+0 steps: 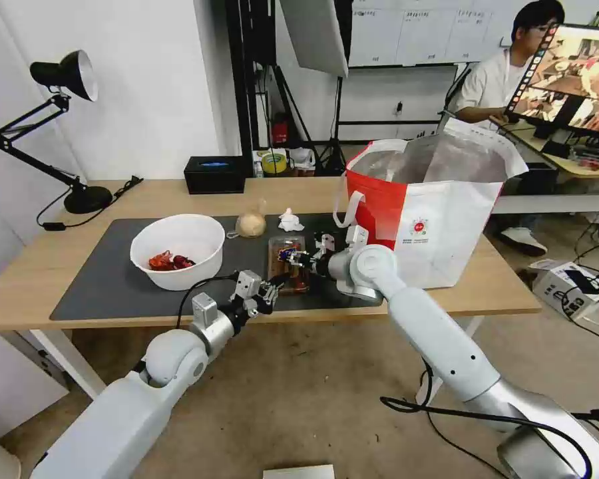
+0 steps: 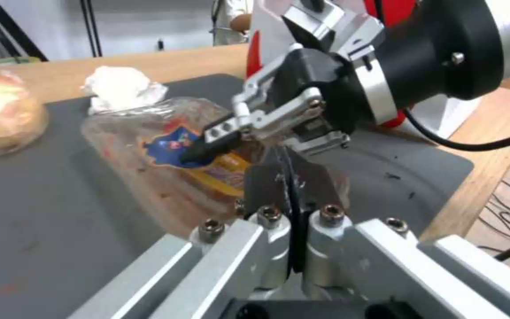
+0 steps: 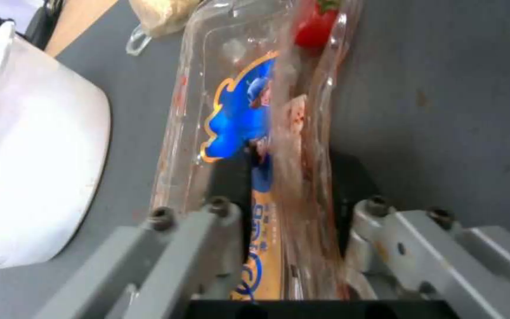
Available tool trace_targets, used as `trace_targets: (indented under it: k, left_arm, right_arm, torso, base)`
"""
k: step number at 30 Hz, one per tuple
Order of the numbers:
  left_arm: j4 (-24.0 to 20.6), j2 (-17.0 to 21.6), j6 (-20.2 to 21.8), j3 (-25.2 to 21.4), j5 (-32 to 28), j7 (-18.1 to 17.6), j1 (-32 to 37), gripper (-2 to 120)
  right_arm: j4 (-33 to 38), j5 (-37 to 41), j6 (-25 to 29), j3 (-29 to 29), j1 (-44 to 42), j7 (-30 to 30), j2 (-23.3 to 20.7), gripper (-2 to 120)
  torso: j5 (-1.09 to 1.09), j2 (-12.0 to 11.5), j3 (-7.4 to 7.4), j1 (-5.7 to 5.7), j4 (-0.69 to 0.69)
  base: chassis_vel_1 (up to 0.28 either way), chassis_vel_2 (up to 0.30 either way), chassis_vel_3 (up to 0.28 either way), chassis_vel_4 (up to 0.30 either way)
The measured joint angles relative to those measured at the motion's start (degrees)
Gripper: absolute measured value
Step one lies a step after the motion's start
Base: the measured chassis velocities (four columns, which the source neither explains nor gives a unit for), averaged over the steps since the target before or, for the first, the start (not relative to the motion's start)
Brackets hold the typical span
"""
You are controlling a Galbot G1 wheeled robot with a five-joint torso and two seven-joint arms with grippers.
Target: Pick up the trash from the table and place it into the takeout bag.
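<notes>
Legible text check: none found.

Takeout bag (image 1: 439,233): small round red logo on the white front panel, with a line of tiny print beneath; characters too small to read.

Clear plastic tray (image 3: 255,133): blue-and-orange printed label on the lid, showing a cartoon-like blue figure and some blue lettering on an orange band; the lettering is blurred and partly covered, not readable.

Whiteboard (image 1: 406,30) on the back wall: rows of faint writing, not legible.

No numbers or signs made out.
</notes>
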Motion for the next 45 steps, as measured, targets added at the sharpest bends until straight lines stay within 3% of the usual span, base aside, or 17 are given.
trace_targets:
  k: [5,17,20,27,32,39,42,45]
  left_arm:
    - [-1.3,0.8,-0.8,-2.9,-0.1,0.3,2.9,0]
    - [-5.9,1.6,-1.3,-12.7,-1.5,0.5,11.1,0]
    - [-7.9,0.7,-1.4,-16.6,-1.6,0.5,14.1,0]
    - [-9.8,-0.4,-1.4,-21.0,-2.1,0.5,17.8,0]
    - [-11.5,-2.0,-1.5,-23.6,-2.2,0.5,20.8,0]
    - [-12.5,-3.6,-1.6,-24.7,-2.0,0.5,22.9,0]
    - [-13.1,-4.2,-1.7,-25.3,-1.9,0.5,23.5,0]
    - [-13.4,-4.2,-1.7,-25.7,-2.1,0.5,23.5,0]
  right_arm:
    - [0.9,-0.1,0.0,0.8,-0.9,-1.0,-0.6,1]
    - [3.7,-2.1,-0.4,3.0,-2.2,-4.1,-1.4,0]
    - [6.1,-3.2,-0.2,4.9,-2.0,-6.7,-2.1,0]
    - [11.6,-3.8,1.5,7.4,-2.0,-9.2,-3.8,0]
    - [18.6,-5.4,7.1,10.4,-2.1,-12.9,-6.6,0]
    - [22.6,-10.2,16.9,14.1,0.4,-11.6,-10.2,0]
    - [21.3,-21.9,20.6,16.6,2.6,-9.5,-14.4,0]
    - [20.2,-27.6,21.0,17.3,3.0,-9.6,-16.6,0]
  torso:
    - [0.03,0.0,0.03,0.03,0.09]
    - [0.01,0.0,0.01,0.00,0.03]
    - [0.00,0.0,0.00,0.00,0.01]
    - [0.00,0.0,-0.01,-0.01,0.01]
    - [0.01,0.0,-0.01,-0.01,0.01]
    - [0.01,0.0,-0.01,-0.02,0.01]
    - [0.02,0.0,-0.01,-0.01,0.00]
    - [0.02,0.0,-0.01,-0.01,-0.01]
  base:
    - [0.000,0.000,0.000,0.000]
    - [0.000,0.000,0.000,0.000]
    - [0.000,0.000,0.000,0.000]
    - [0.000,0.000,0.000,0.000]
    - [0.000,0.000,0.000,0.000]
    - [0.000,0.000,0.000,0.000]
    - [0.000,0.000,0.000,0.000]
    - [0.000,0.000,0.000,0.000]
